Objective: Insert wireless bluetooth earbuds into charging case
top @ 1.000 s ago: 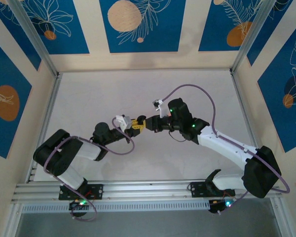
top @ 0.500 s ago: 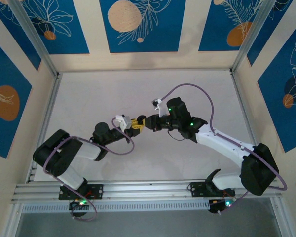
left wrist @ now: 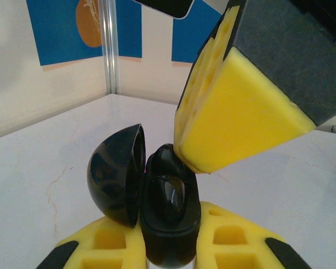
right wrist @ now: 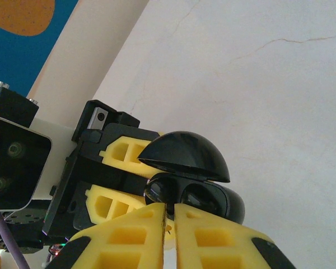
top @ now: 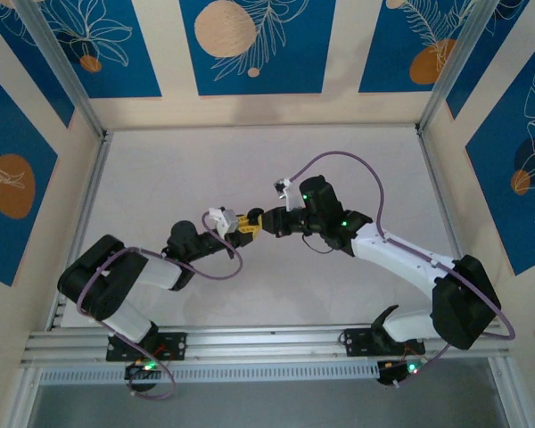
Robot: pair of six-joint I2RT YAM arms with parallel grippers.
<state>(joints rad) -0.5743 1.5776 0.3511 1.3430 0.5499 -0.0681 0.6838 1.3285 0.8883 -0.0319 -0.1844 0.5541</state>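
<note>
Pinches the open black charging case (left wrist: 169, 210) by its base in the left fingers (left wrist: 231, 238) over the middle of the bench (top: 160, 178), long axis pointing right at the right fingers (right wrist: 204, 232), pressed together and touching its rim.

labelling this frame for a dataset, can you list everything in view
charging case: one, glossy black, held above the table between the left gripper's pads; too dark to tell what sits in its wells
lid: one, black dome, hinged open to one side of the case
table: one, white with faint cracks, under both arms
wall panels: several, blue with orange and white prints, on cream walls around the table
frame rail: one, silver, along the near edge
cables: two, purple, one looped along each arm
left gripper: one, yellow pads, shut on the charging case
right gripper: one, yellow pads, shut, tips at the case's open rim
</note>
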